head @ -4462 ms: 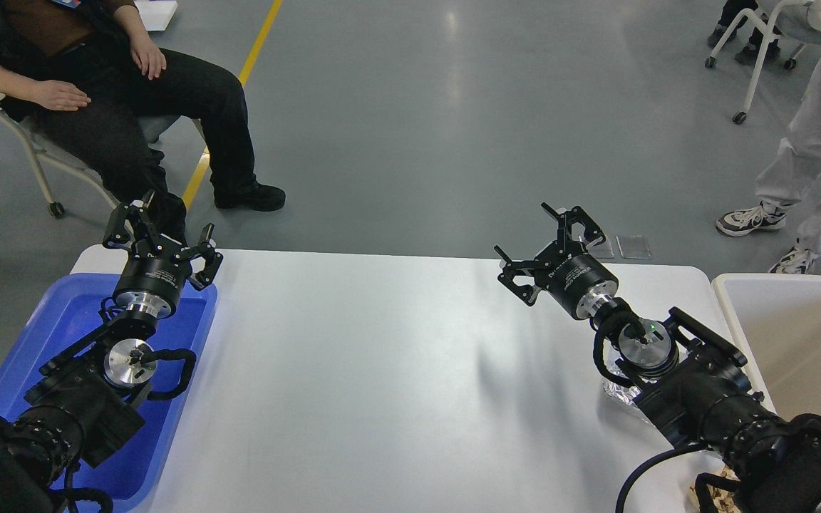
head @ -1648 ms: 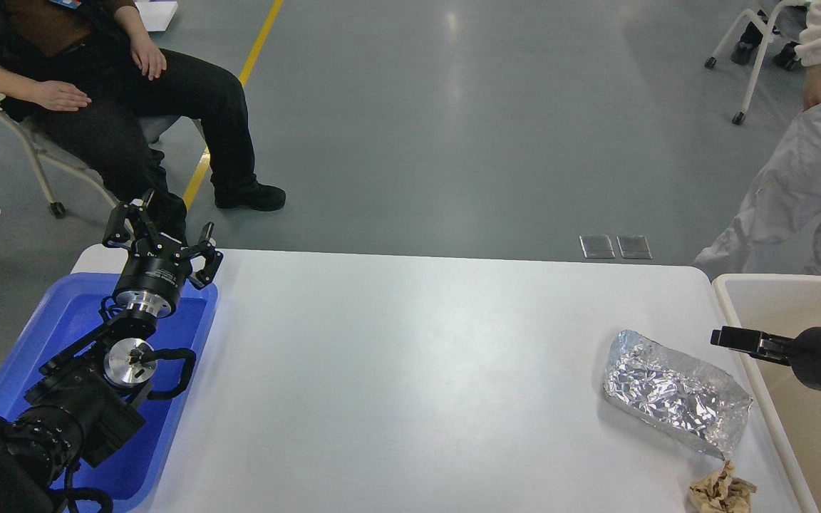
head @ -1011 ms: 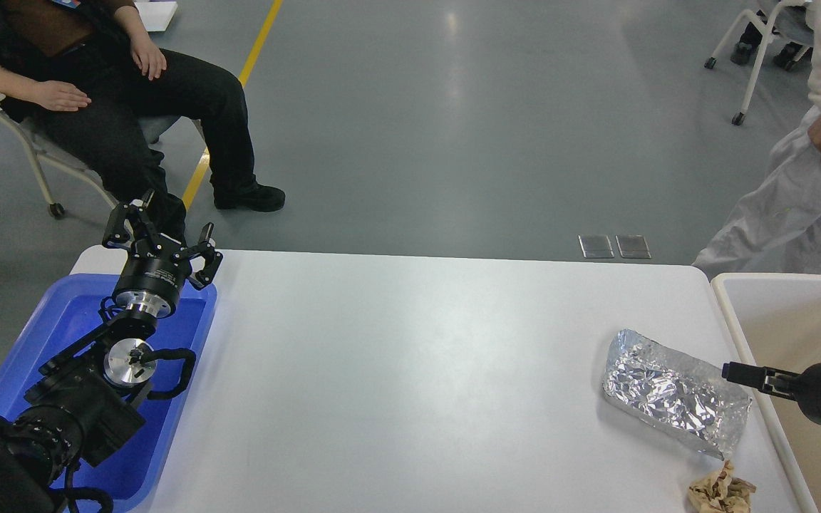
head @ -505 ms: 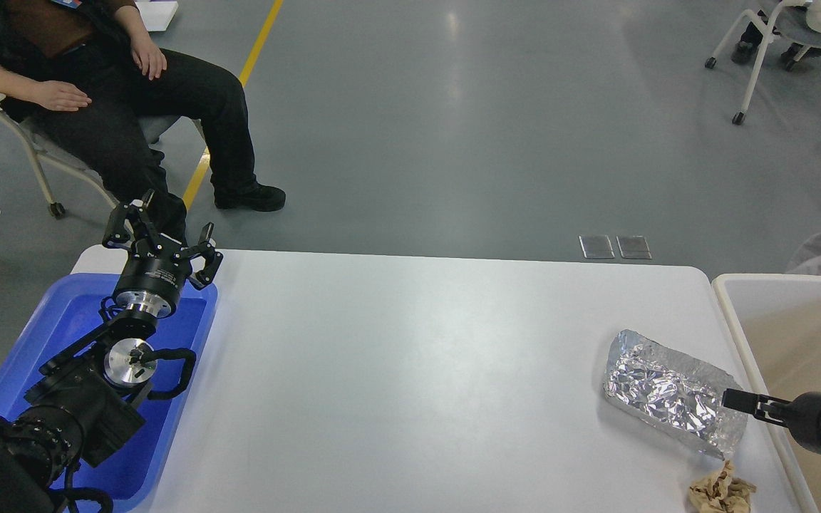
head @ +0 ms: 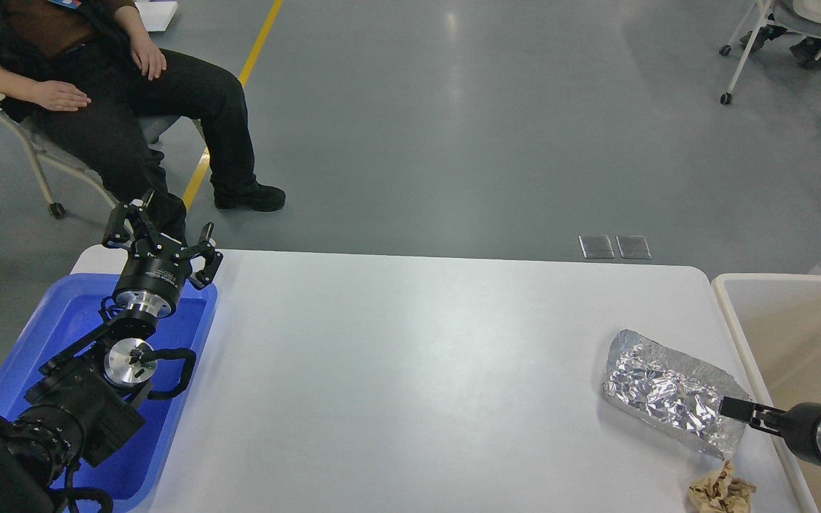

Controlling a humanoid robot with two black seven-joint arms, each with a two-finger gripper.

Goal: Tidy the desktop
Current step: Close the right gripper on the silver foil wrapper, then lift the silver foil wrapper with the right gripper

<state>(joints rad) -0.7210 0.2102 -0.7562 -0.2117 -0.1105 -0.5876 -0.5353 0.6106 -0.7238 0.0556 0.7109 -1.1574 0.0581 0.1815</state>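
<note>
Stretching left-right: desktop [head: 410, 370]; left gripper [head: 161, 239] fingers spread; right gripper [head: 732, 409] state unclear.

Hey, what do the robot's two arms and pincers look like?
Both are black. The left pincer has two skeletal linkage fingers on a round drum with small white lettering, silver rings behind it and a looping black cable. The right pincer shows thin and dark ahead of a black cylinder with a silver ring.

Worktop [head: 410, 370]: plain white. Tray [head: 61, 320]: blue. Bin [head: 809, 320]: beige. Foil container [head: 670, 388]: crinkled silver. Paper wad [head: 720, 491]: tan, crumpled. Both grippers: black. Floor [head: 453, 128]: grey, with yellow line [head: 239, 78].
</note>
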